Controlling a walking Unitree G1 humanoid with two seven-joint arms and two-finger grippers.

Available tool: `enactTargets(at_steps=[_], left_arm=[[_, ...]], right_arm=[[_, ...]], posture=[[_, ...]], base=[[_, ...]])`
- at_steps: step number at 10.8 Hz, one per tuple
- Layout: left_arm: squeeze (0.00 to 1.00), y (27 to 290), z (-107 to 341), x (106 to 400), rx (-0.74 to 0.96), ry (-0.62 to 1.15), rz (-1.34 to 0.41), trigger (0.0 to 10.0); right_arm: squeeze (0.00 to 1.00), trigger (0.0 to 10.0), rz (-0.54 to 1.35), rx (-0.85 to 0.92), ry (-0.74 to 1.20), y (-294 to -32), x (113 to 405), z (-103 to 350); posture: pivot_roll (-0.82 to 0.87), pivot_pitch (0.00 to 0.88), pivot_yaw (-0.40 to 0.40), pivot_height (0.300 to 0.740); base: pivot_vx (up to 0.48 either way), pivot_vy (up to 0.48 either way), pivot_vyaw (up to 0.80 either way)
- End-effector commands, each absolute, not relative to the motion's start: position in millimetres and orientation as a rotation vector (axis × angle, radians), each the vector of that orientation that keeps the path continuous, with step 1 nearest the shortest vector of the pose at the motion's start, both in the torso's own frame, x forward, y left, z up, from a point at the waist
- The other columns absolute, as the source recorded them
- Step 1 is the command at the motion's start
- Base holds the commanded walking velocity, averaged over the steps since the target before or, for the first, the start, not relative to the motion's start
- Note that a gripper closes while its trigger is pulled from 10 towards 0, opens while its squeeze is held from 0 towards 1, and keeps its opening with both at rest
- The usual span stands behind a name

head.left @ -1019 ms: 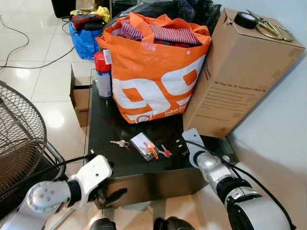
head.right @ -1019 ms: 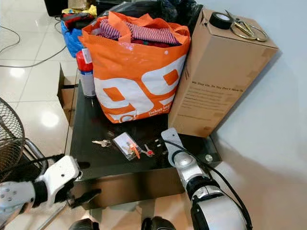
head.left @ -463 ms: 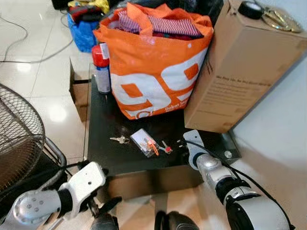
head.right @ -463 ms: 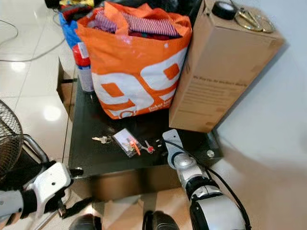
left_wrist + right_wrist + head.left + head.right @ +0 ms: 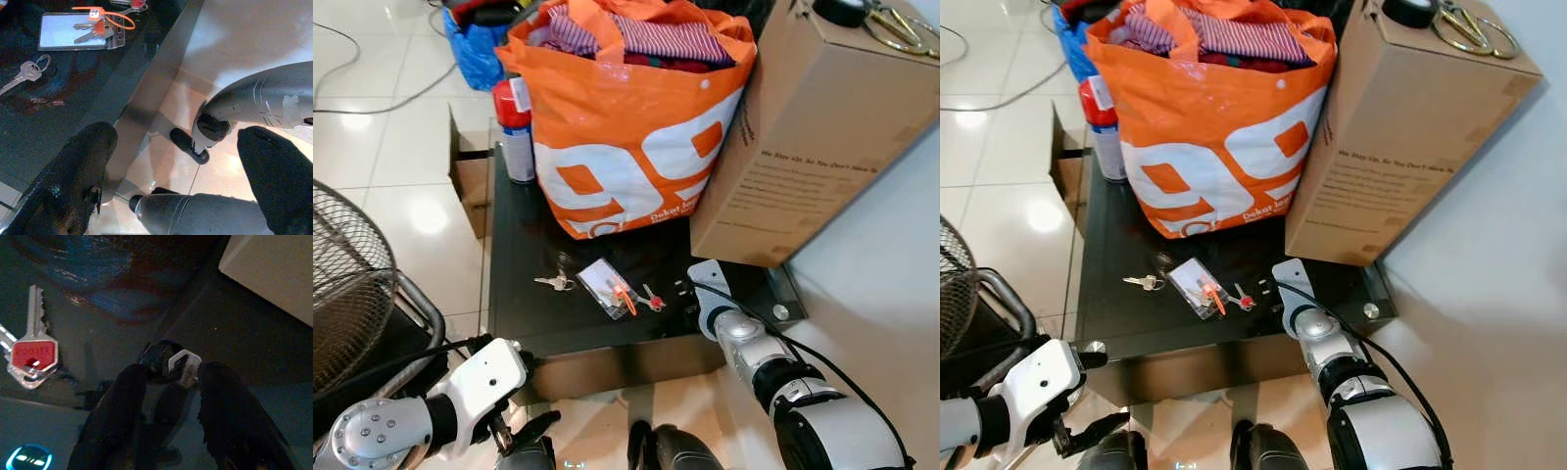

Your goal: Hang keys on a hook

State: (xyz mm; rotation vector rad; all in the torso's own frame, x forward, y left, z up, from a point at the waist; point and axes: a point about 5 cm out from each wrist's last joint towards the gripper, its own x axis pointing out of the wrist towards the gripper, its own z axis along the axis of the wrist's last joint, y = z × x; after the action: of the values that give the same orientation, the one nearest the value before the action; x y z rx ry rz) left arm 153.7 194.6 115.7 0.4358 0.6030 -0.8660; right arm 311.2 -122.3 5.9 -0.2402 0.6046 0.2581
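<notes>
On the black glass table [image 5: 519, 313] lie a lone silver key [image 5: 555, 283], a clear badge holder with keys and an orange tie [image 5: 607, 289], and a red-headed key [image 5: 654, 299]. My right gripper [image 5: 690, 296] rests its tips on the glass just right of the red key [image 5: 33, 355]. Its fingers [image 5: 122, 396] stand slightly apart, with a small silver piece [image 5: 184, 366] between the tips. My left gripper [image 5: 181, 181] hangs wide open in front of the table's front edge, above table height, holding nothing.
A stuffed orange bag [image 5: 626, 147] and a tall cardboard box [image 5: 803, 147] crowd the table's back. A spray can [image 5: 516, 132] stands at the back left. A fan grille [image 5: 352, 284] is close on the left. A wall runs along the right.
The camera has shifted. My left arm has kept its height, in front of the table edge. The right gripper stays on the glass beside the red key.
</notes>
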Motion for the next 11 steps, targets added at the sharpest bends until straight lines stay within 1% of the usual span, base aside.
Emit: enactTargets(at_steps=[1,11], left_arm=[[0.00,191.6,118.0,151.0,0.429,0.597,-0.876,10.0],[0.00,191.6,118.0,151.0,0.429,0.597,-0.876,10.0]], right_arm=[[0.00,10.0,0.257,-0.231,0.598,-126.7,312.5,7.3],[0.00,10.0,0.257,-0.231,0.598,-126.7,312.5,7.3]], posture=[[0.18,0.196,-0.145,0.740],[0.18,0.196,-0.145,0.740]], base=[[0.000,0.000,0.00],[0.000,0.000,0.00]])
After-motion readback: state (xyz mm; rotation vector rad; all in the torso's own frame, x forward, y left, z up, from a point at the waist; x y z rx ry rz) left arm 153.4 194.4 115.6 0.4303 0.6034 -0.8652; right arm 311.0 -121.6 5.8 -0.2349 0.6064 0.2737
